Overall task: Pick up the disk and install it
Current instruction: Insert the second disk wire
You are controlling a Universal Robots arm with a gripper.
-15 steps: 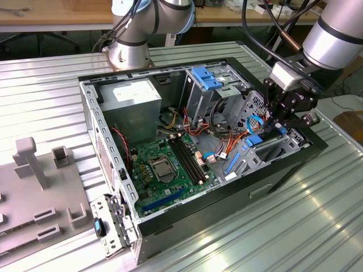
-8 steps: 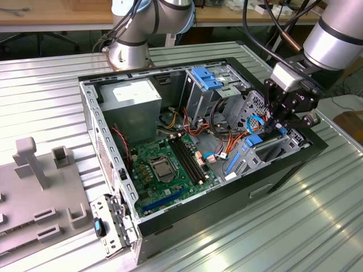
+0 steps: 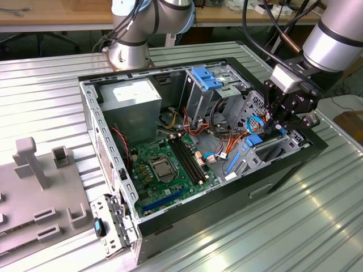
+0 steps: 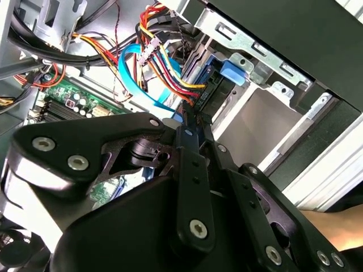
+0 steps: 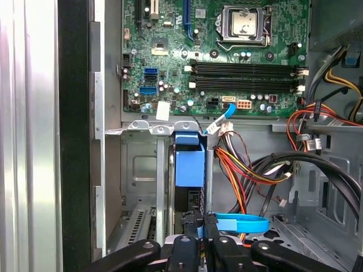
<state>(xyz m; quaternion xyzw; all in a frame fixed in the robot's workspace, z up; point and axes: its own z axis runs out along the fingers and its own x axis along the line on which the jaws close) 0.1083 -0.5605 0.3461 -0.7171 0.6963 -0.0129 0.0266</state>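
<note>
The robot arm reaches down into an open computer case (image 3: pixel 170 224) that lies on its side on a metal table (image 3: pixel 272 226). The black gripper (image 3: pixel 282 126) hangs at the corner of the case on the exterior view's right, near the drive bay (image 3: pixel 272 148).

In the first wrist view, the disk (image 5: pixel 189 164) stands on its edge, straight ahead of the gripper (image 5: pixel 199 226). Its blue rail faces the camera, and it sits in a narrow slot beside a grey metal wall. The two fingers are squeezed close together on the near end of the disk. In the second wrist view, the fingers (image 4: pixel 188 129) come to a point at the blue and black end of the disk (image 4: pixel 218 85).

So the picking up looks done, and the disk seems to be most of the way into its slot. It is hard to tell if it is pushed all the way in. The gripper has not let go yet.

A flat blue cable (image 5: pixel 241 222) loops just beside the fingers. Red, yellow and orange wires (image 5: pixel 244 170) hang near it. The green motherboard (image 5: pixel 215 51) lies farther from the fingers.
</note>
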